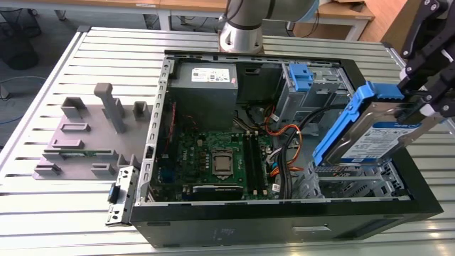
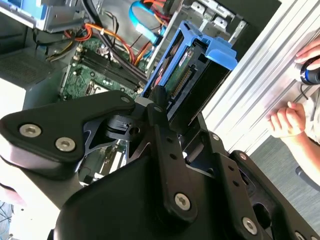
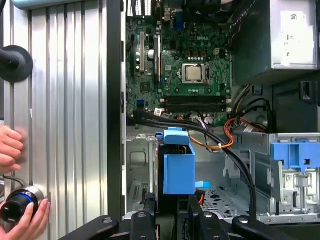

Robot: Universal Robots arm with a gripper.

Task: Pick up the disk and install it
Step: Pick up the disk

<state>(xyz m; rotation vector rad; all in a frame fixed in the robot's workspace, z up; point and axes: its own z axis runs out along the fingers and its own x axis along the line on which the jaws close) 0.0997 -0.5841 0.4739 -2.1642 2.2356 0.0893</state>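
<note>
Disk [image 1: 376, 133] in its blue carrier is clear of the table [image 1: 106, 58], tilted on edge, label showing. It hangs over the end of the open case [image 1: 284, 224] nearest the table edge on the exterior view's right. Claw [image 1: 419, 106] is clamped on the disk's upper end. Motherboard [image 1: 220, 160] lies flat mid-case, orange and black cables between it and the disk. Grey fixture [image 1: 85, 138] sits toward the opposite table edge. In the first wrist view, a person's hand [image 3: 10, 145] rests near the table edge.
</note>
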